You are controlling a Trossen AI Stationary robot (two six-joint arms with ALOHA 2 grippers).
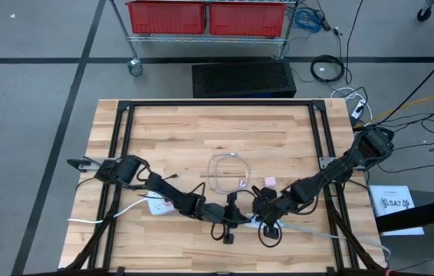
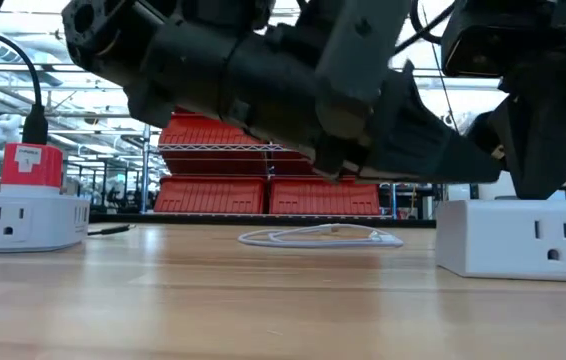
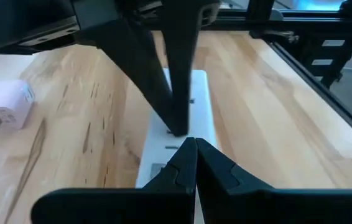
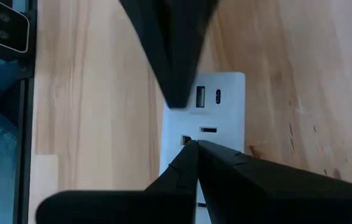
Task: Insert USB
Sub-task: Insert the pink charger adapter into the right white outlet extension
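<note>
— Over the white power strip [image 4: 204, 118], what's each claw doing?
— Left claw [image 3: 191, 144] and right claw [image 4: 194, 146] both pinched shut, empty — coiled USB cable [image 1: 227, 173] probably just beyond, on the counter [image 1: 278, 138].

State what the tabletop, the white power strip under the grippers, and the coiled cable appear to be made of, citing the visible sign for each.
Tabletop: wood, probably butcher block; pale jointed planks with grain, light sheen.
Power strip: likely moulded plastic; smooth matte white casing with cleanly cut ports.
Coiled cable: seemingly a flexible plastic-sheathed cord; thin, white, lying in loose loops.

Even bright light; near arms blurred, silhouetted.
</note>
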